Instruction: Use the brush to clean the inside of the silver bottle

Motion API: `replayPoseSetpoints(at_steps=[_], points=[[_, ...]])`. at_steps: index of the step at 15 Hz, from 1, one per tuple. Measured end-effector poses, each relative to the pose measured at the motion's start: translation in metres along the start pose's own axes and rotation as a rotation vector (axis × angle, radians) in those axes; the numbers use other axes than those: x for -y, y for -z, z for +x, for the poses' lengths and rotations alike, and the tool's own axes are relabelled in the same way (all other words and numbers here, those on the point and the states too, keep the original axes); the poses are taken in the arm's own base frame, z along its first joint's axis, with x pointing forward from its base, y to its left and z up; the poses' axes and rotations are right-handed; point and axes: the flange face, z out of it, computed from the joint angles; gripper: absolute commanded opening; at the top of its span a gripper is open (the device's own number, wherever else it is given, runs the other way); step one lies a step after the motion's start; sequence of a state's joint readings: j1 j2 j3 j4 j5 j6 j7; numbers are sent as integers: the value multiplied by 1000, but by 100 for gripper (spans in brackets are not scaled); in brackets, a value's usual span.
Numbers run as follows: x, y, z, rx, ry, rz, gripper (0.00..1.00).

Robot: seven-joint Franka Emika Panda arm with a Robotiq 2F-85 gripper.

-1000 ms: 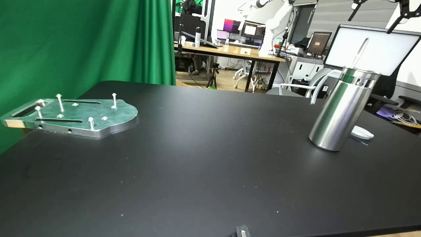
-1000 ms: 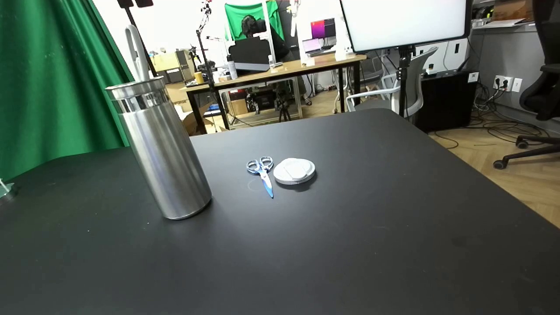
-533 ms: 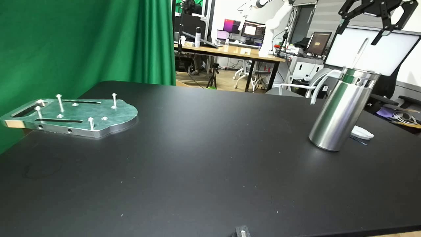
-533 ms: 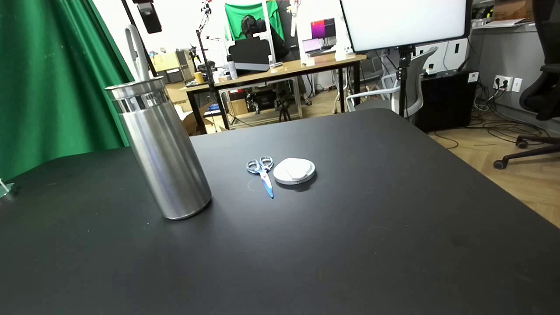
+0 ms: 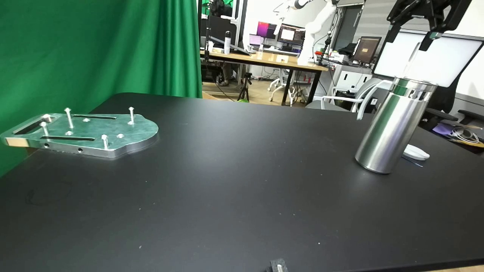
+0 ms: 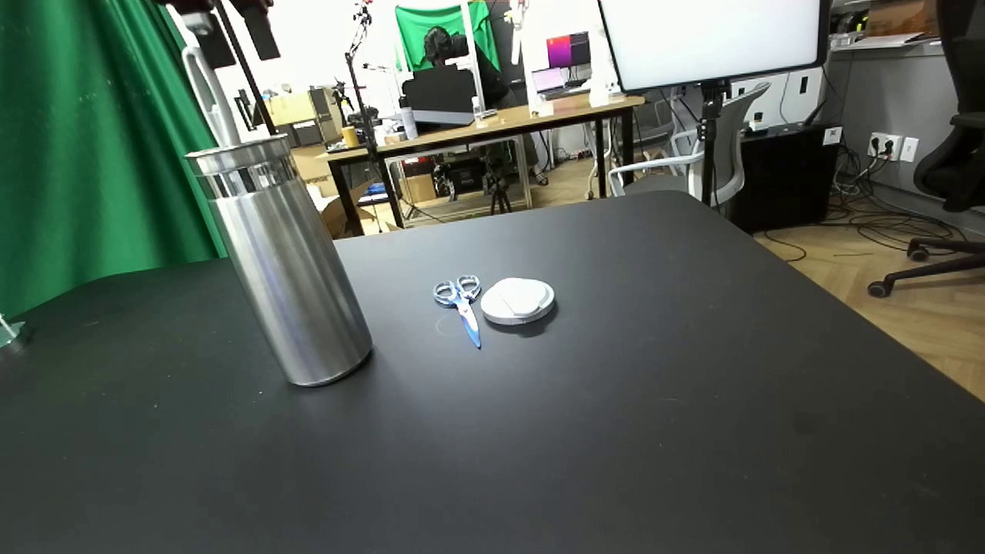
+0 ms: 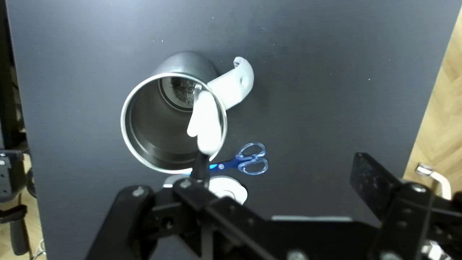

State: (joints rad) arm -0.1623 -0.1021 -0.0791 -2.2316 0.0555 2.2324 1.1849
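Though the pale brush [image 7: 208, 122] already leaned inside the silver bottle [image 6: 281, 265], upper end sticking out, the gripper [image 5: 407, 43] hung close by, jaws spread wide. Grasping the brush and scrubbing apparently remained to be done.

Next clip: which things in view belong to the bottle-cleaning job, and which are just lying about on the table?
Part of the job:
silver bottle, open at the top
brush, leaning inside it, upper end sticking out
fingers, spread apart above the bottle

Just lying about:
scissors
round white object beside them
metal plate with pegs
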Motion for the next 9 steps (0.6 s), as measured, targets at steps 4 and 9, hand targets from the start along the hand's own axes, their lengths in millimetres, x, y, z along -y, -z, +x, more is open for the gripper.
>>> replayPoseSetpoints(at_steps=[4,9], points=[[-9,1,-7,117,-77,-35,100],[-10,2,-8,127,-81,-37,100]])
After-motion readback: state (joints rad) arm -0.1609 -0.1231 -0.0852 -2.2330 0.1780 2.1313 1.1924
